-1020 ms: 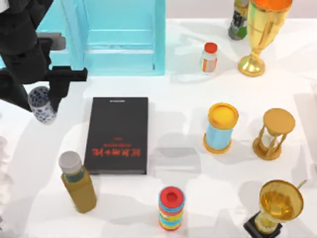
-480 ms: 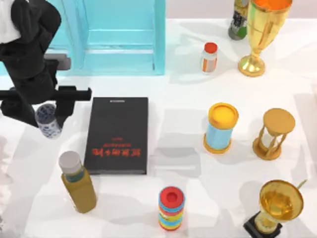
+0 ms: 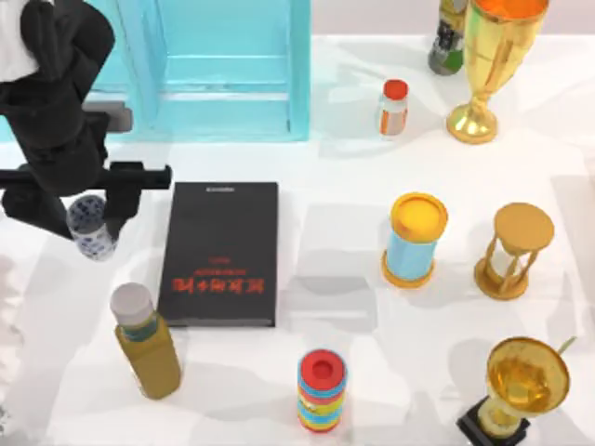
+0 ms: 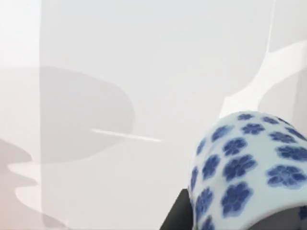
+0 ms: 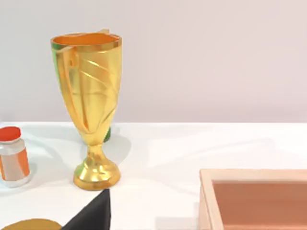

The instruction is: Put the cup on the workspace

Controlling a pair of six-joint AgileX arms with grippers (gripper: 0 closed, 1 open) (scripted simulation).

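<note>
The cup [image 3: 91,229], small and white with blue flowers, sits between the fingers of my left gripper [image 3: 85,212] at the left side of the workspace [image 3: 344,232], just left of a black book. The left gripper is shut on the cup. In the left wrist view the cup [image 4: 249,167] shows close up over bare white tabletop [image 4: 120,72], with a dark finger [image 4: 176,216] beside it. I cannot tell whether the cup touches the surface. A dark part of my right gripper [image 5: 93,213] shows in the right wrist view.
The black book [image 3: 220,253] lies right of the cup; a yellow bottle [image 3: 147,346] stands in front of it. A light blue cabinet [image 3: 223,65] is behind. A blue cylinder [image 3: 415,238], hourglass [image 3: 513,249], trophies [image 3: 488,65] and a box [image 5: 254,199] stand on the right.
Over the last second my left arm carried the cup a little right and toward the table's front. In the last half second it has hardly moved.
</note>
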